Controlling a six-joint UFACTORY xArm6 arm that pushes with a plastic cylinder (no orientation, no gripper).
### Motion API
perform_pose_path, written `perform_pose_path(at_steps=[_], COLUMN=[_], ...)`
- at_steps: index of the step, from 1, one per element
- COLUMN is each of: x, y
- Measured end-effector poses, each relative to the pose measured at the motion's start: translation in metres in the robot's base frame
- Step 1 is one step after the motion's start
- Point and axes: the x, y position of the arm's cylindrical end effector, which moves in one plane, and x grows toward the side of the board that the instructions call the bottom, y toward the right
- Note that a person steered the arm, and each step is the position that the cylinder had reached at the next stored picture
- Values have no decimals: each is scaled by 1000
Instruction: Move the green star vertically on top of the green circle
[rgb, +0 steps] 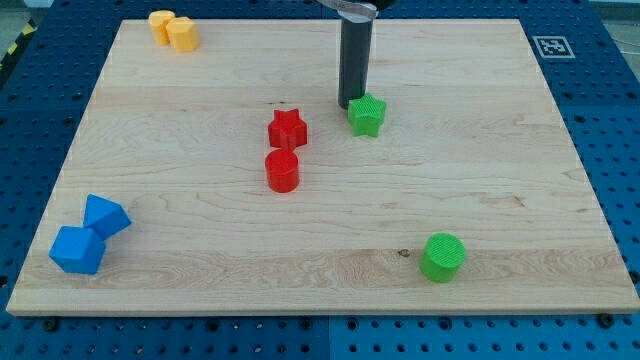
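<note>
While my tip (352, 106) touches the green star (367, 115) from its ten o'clock, the green circle (442, 256) lies well apart toward the star's five o'clock; no pincer exists, only a rod.

Single cam, high front angle, whole counter in frame.
It's looking down at a slant from the view's bottom edge toward the far side, so the counter (520, 150) is tapering toward the view's top. It's sitting at mid range: all four counter edges are showing, with blue pegboard (620, 130) around them. The rod is entering from the view's top, its upper part cropped. A fiducial tag (551, 46) is sitting at the top-right corner. No second view, so no overlap.
</note>
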Motion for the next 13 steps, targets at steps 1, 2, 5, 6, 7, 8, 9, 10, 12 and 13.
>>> perform_pose_path(at_steps=[1,2,5,6,7,8,9,10,12,13], x=[8,14,39,44,45,45,48,56,33,26], y=[0,1,11,20,29,29,39,48,87,118])
